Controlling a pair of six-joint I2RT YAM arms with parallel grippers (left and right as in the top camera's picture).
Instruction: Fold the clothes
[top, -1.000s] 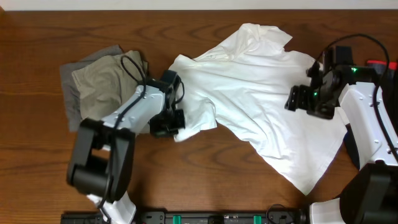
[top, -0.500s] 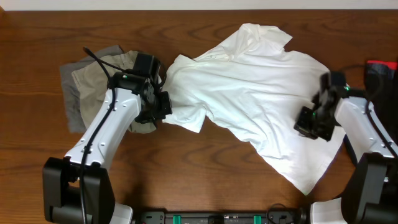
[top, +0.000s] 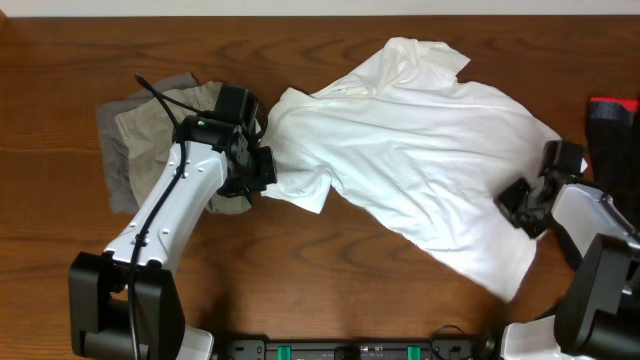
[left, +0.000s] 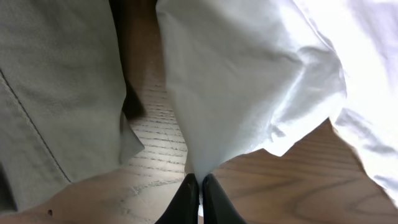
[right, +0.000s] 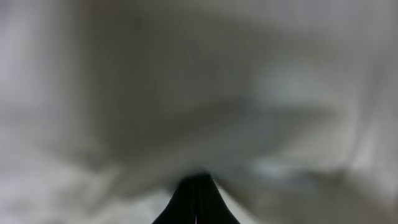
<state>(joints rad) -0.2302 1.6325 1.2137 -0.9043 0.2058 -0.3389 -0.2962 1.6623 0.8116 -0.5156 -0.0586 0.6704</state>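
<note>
1. The white T-shirt (top: 410, 140) lies spread and creased across the middle and right of the table (top: 330, 280). Its collar end points towards the far edge and its hem runs to the near right.
2. The left gripper (top: 265, 178) sits at the shirt's left sleeve. In the left wrist view the fingers (left: 186, 198) are pressed together, pinching the sleeve hem of the T-shirt (left: 249, 81) well above the wood.
3. The khaki shorts (top: 165, 125) lie bunched at the left, on top of a grey piece (top: 108, 150). They are just beside the held sleeve, and the left arm crosses over their near corner.
4. The right gripper (top: 512, 202) rests at the shirt's right edge, low to the table. The right wrist view is heavily blurred. Its fingers (right: 186, 196) meet at a point with white fabric bunched against the tips, so it appears clamped on the cloth.
5. A dark garment (top: 612, 125) with a red edge lies at the far right, apart from the shirt.
</note>
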